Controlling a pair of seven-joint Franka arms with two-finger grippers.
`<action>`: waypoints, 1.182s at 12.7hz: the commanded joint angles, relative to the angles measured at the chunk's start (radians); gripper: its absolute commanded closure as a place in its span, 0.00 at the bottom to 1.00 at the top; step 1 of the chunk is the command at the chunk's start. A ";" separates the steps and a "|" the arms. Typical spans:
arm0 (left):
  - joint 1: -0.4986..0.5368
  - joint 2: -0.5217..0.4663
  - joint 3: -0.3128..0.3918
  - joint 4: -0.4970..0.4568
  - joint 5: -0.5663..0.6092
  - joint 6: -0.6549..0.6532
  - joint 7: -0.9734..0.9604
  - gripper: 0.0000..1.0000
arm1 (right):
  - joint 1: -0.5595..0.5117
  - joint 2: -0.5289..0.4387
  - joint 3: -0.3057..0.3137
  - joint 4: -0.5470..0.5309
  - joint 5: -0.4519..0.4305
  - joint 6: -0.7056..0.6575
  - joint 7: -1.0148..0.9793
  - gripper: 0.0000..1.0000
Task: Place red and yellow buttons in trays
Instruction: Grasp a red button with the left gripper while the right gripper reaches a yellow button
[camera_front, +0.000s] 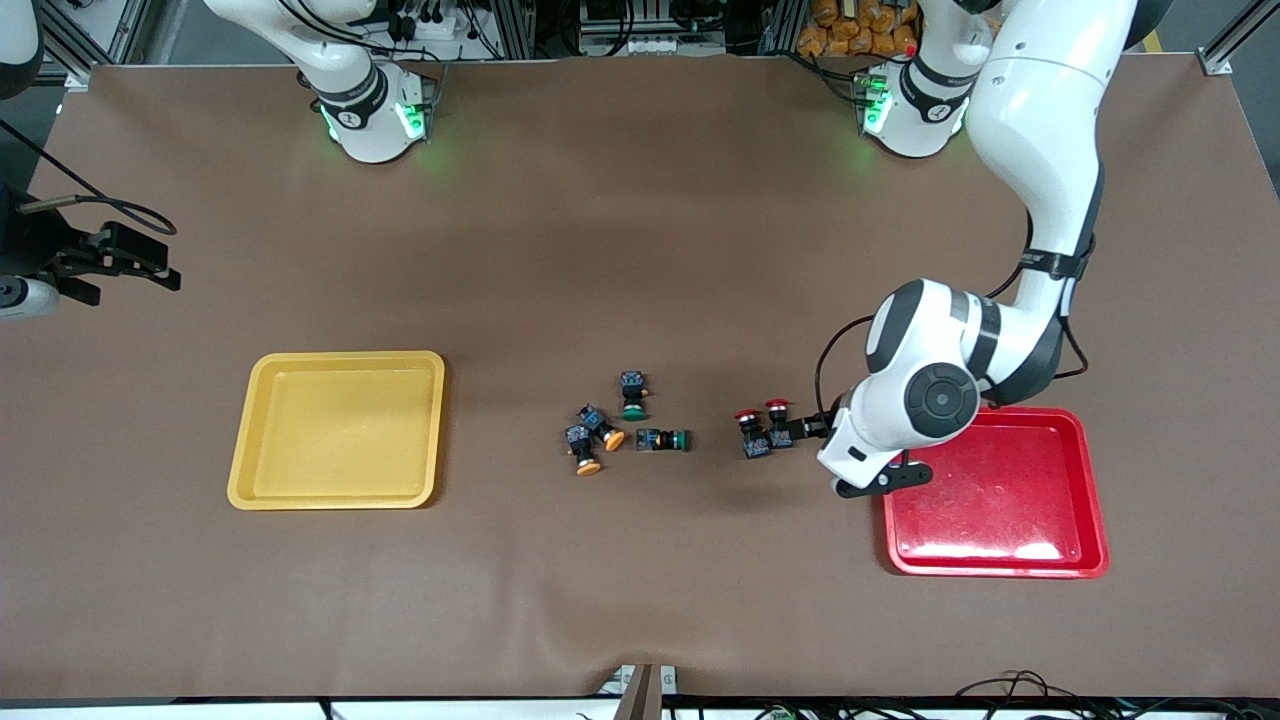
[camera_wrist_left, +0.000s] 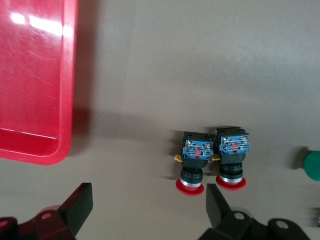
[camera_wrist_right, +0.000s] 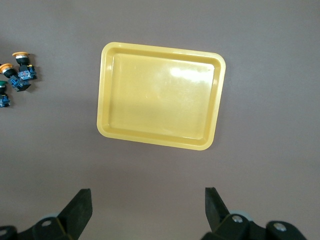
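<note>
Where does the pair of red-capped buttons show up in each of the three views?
Front view: the red-capped buttons lie side by side on the table, between the green-capped button and the red tray.
Left wrist view: the pair lies ahead of the open left gripper.
Right wrist view: not in it.
Shared landmark: the red tray, beside the pair in front and left wrist views.

No readable text or numbers — labels too small.
</note>
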 joint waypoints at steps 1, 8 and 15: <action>-0.019 0.026 0.006 0.010 -0.023 0.004 -0.016 0.00 | -0.014 0.023 0.001 0.022 0.011 -0.006 -0.002 0.00; -0.051 0.090 0.006 0.010 -0.038 0.074 -0.008 0.00 | 0.035 0.112 0.004 0.057 0.093 0.008 0.008 0.00; -0.051 0.144 0.006 0.003 -0.040 0.136 -0.005 0.00 | 0.129 0.346 0.004 0.068 0.220 0.170 0.008 0.00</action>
